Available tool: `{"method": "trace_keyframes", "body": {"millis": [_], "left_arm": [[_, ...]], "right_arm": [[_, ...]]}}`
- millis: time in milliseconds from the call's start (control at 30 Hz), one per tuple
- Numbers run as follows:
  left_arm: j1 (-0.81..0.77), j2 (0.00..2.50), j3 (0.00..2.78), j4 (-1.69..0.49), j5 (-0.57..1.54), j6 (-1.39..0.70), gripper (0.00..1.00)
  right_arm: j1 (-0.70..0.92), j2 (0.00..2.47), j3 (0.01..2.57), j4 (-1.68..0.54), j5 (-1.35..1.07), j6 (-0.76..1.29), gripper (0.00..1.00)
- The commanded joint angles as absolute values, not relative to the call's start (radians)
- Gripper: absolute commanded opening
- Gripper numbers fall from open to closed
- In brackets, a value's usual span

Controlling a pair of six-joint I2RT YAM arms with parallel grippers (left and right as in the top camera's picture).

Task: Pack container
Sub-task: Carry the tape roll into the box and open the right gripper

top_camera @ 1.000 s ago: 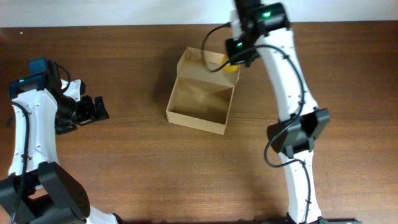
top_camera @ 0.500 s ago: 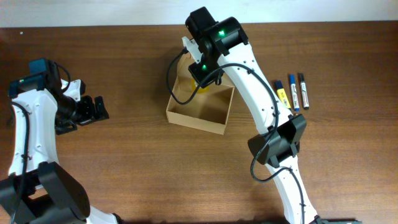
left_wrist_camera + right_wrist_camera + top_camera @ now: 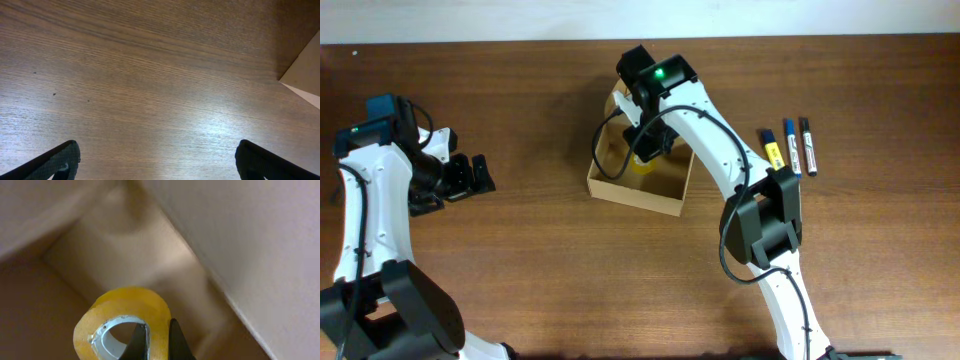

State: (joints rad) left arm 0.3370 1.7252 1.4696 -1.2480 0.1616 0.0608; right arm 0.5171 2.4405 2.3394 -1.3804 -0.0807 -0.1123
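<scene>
The container (image 3: pixel 620 187) is a tan cardboard box, open, with its flap lid up at the back, in the middle of the table. My right gripper (image 3: pixel 647 152) is down inside it and is shut on a yellow roll of tape (image 3: pixel 642 164). In the right wrist view one finger is inside the roll's white core and one is outside (image 3: pixel 156 342), gripping the yellow tape roll (image 3: pixel 125 305) above the box floor (image 3: pixel 30 310). My left gripper (image 3: pixel 480 174) is open and empty over bare table at the left; its fingertips show wide apart (image 3: pixel 159 160), with a box corner (image 3: pixel 305 72) at right.
Three marker pens (image 3: pixel 787 148) lie side by side on the table to the right of the box. The table's far edge (image 3: pixel 520 42) meets a white wall at the top.
My right arm swung from the box's back right corner across to its middle and lowered the tape roll into the box. The markers came into view. The left arm has not moved.
</scene>
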Motion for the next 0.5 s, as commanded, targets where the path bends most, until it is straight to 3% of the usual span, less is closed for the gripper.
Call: {"method": "trace_keyframes", "body": {"millis": [0, 133, 167, 200, 467], "left_arm": [[0.340, 1.706, 1.464, -1.248, 0.176, 0.081, 1.00], [0.340, 1.706, 1.464, -1.248, 0.176, 0.081, 1.00], [0.340, 1.706, 1.464, -1.248, 0.176, 0.081, 1.00], [0.340, 1.706, 1.464, -1.248, 0.176, 0.081, 1.00], [0.340, 1.706, 1.464, -1.248, 0.176, 0.081, 1.00]], "right_arm": [[0.522, 2.415, 2.282, -1.322, -0.097, -0.120, 0.04], [0.523, 2.415, 2.222, -1.247, -0.097, -0.120, 0.04], [0.524, 2.415, 2.222, -1.247, -0.097, -0.120, 0.07], [0.524, 2.415, 2.223, -1.249, -0.097, -0.120, 0.20], [0.523, 2.365, 2.361, -1.355, -0.093, -0.116, 0.26]]}}
